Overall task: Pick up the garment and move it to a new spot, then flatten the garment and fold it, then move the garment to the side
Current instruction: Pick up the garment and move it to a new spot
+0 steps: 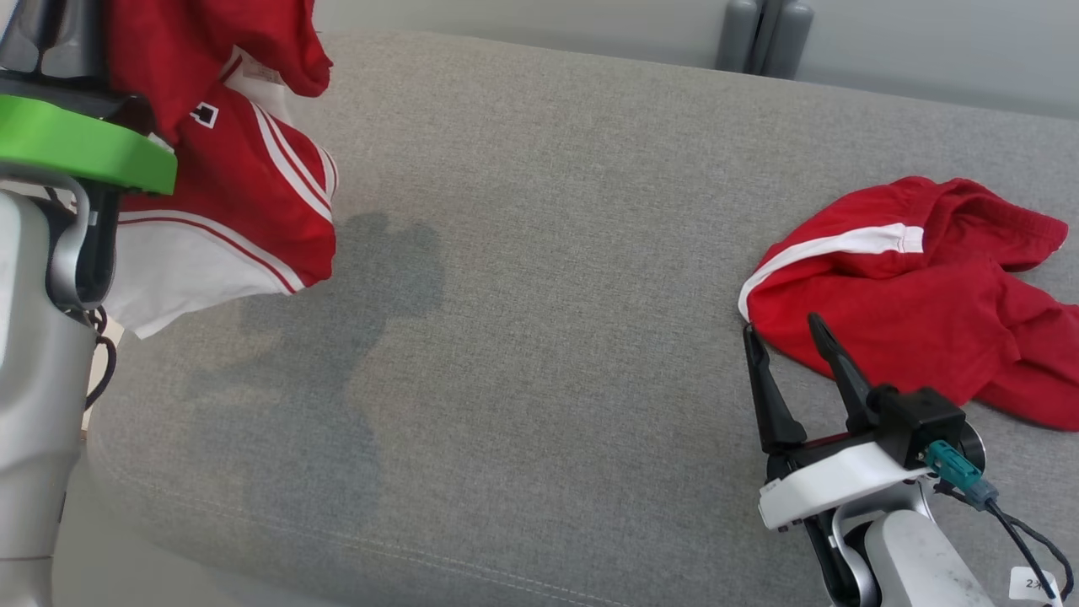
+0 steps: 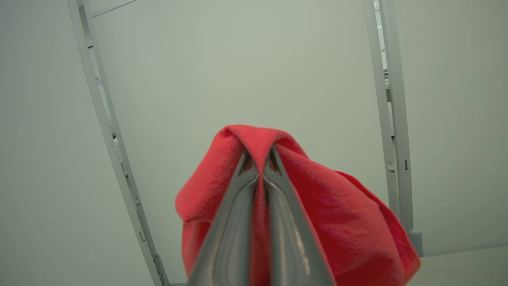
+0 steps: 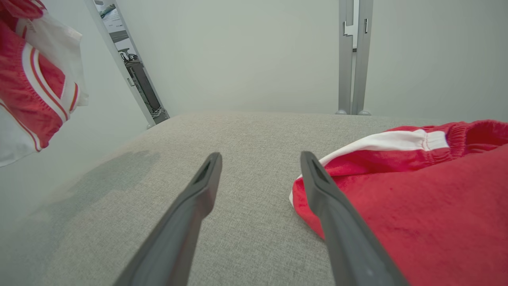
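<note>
Pincer status: the left pincer is clamped shut on a fold of the red-and-white garment, with red cloth bunched over both fingertips. The right pincer is spread wide and holds nothing.

Garment location: in the head view the red-and-white garment hangs from the raised left arm at 10 o'clock. It appears to be clear of the grey cushion, and its shadow falls on the bare fabric toward 9 o'clock. A second item, a pair of red shorts with a white side stripe, lies crumpled on the cushion at 3 o'clock. The right pincer sits at 5 o'clock, its right finger just beside the hem of the shorts.

Step in hand: judged as step one, pick up and relocate. The garment is lifted but not yet set down; flattening, folding and moving aside are outstanding.

Next move requirements:
1. Carry the load over the open centre of the cushion, well apart from the red shorts.
2. Lower until the cloth rests on the cushion, then release.
3. Bring the right pincer toward 9 o'clock, away from the shorts, to help spread the garment.
</note>
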Motion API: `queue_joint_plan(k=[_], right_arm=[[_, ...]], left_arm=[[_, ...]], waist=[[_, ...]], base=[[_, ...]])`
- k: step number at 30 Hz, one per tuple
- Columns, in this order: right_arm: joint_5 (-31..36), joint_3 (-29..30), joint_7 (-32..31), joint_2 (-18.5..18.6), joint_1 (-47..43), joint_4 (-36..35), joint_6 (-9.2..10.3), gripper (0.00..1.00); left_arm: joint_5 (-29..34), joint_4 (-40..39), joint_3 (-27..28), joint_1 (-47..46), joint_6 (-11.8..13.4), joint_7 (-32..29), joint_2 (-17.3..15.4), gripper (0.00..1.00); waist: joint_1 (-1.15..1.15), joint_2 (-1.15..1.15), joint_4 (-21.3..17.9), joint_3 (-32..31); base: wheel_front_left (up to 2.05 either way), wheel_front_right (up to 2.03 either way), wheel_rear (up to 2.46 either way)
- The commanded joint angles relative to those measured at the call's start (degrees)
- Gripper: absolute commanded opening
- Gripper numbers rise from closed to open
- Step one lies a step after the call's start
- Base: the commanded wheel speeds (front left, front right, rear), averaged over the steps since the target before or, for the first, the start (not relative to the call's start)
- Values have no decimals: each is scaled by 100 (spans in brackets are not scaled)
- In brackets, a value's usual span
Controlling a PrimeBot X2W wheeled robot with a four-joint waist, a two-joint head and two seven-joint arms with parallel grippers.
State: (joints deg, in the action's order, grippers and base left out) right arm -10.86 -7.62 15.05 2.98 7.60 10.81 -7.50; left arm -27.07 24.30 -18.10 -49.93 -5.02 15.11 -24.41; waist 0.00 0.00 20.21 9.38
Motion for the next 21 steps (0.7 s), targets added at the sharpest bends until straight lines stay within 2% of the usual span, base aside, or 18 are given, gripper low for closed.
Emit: queue_joint_plan(k=[1,11,21], right_arm=[[38,8,20,62,97,-34,2,100],[280,58,-29,314,283,-381,2,100],[557,197,-371,471,244,-1418,2,100]], left_arm=[[59,2,74,-29,1,6,-53,0],[118,240,639,-503,-42,6,-225,0],[216,833,1389,-811,-138,6,-291,0]], waist=[[0,0,-67,91],[0,0,-592,729],[0,0,-1145,1510]], base=[[0,0,0],[0,0,0],[0,0,0]])
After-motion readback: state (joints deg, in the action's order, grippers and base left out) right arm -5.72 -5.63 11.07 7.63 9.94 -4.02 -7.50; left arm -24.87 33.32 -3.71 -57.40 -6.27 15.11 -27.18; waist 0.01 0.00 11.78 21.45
